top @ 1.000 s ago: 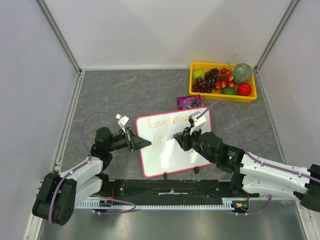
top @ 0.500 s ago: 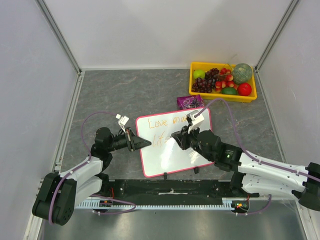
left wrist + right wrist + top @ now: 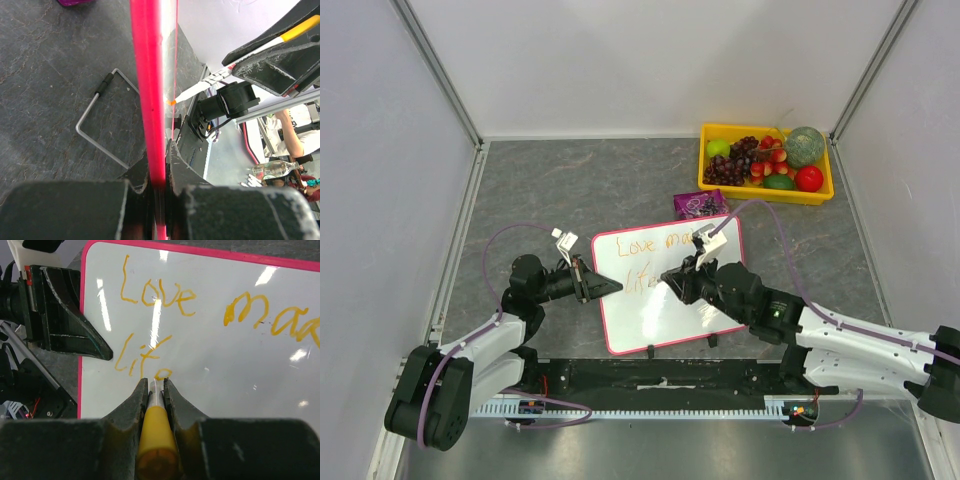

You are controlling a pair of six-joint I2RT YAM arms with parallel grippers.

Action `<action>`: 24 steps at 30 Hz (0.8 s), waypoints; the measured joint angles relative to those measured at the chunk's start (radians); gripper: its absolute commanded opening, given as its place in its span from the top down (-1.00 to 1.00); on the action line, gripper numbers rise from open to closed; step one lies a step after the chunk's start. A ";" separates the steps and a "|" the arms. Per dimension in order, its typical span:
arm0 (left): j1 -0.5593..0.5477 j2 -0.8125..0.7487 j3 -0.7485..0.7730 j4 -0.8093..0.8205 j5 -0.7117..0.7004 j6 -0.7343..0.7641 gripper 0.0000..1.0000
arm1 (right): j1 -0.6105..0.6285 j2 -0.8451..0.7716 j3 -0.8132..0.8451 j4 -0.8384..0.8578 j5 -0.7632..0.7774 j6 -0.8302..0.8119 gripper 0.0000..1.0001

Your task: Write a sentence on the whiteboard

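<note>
The whiteboard (image 3: pixel 660 318), pink-framed, lies tilted between my arms. My left gripper (image 3: pixel 607 286) is shut on its left edge; in the left wrist view the red frame (image 3: pixel 147 90) runs between the jaws of that gripper (image 3: pixel 159 167). My right gripper (image 3: pixel 670 277) is shut on an orange marker (image 3: pixel 156 435), and the marker tip touches the board (image 3: pixel 230 375). The sentence (image 3: pixel 155 295) reads "Love ma.." on top and "life" below, with the tip at the last letter. The right arm hides the rest of the top line.
A yellow bin (image 3: pixel 765 192) of fruit stands at the back right, with a small purple packet (image 3: pixel 700 205) in front of it. A wire stand (image 3: pixel 100 125) lies on the table behind the board. Enclosure walls stand on three sides.
My right gripper has shifted slightly left with the marker, and a new letter has appeared after "lif". The left gripper and the board have not moved.
</note>
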State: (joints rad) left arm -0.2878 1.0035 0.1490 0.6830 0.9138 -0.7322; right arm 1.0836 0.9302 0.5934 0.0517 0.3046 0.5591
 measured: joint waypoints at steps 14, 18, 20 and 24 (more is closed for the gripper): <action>0.000 0.000 0.000 0.000 0.000 0.000 0.96 | 0.000 -0.060 -0.038 -0.045 0.005 0.034 1.00; 0.000 0.000 0.000 0.000 0.000 0.000 0.96 | 0.000 -0.068 -0.038 -0.057 0.018 0.036 1.00; 0.000 0.000 0.000 0.000 0.000 0.000 0.96 | 0.001 -0.068 -0.038 -0.057 0.021 0.036 1.00; -0.001 0.000 0.000 0.001 0.000 0.000 0.96 | 0.001 -0.074 -0.034 -0.063 0.030 0.034 1.00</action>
State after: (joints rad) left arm -0.2886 1.0035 0.1493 0.6838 0.9138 -0.7319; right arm 1.0843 0.8566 0.5594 -0.0109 0.3347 0.5926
